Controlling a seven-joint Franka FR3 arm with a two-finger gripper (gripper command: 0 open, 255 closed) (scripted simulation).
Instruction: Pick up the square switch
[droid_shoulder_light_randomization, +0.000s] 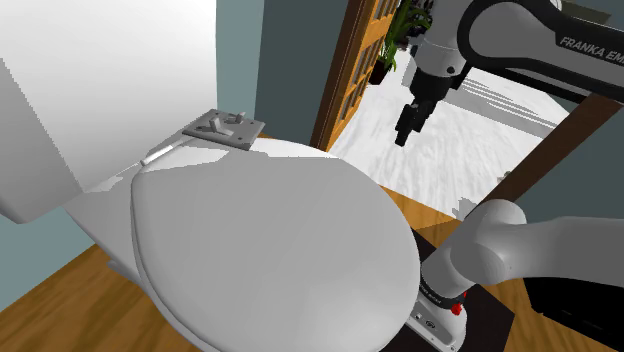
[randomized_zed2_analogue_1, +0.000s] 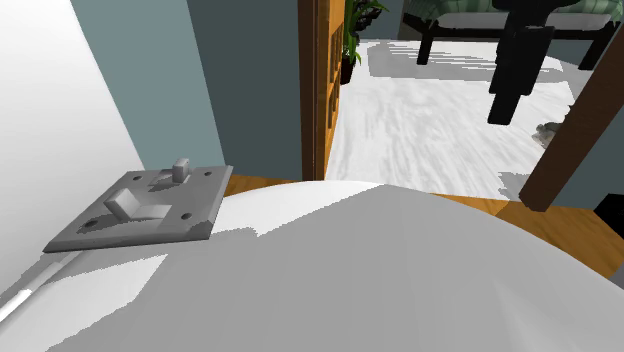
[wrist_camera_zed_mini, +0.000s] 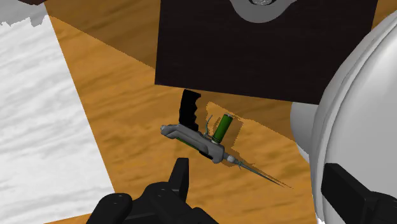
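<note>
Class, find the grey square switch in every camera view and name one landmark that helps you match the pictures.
Shoulder view: the square switch sits upper left of centre, just beyond the white domed surface.
Second exterior view: it lies at the left, at middle height.
Wrist view: the camera looks down at the wooden floor and a hand tool.
Shared landmark: the wooden floor.

Flat grey square switch (randomized_zed2_analogue_1: 150, 207), two toggles
</note>
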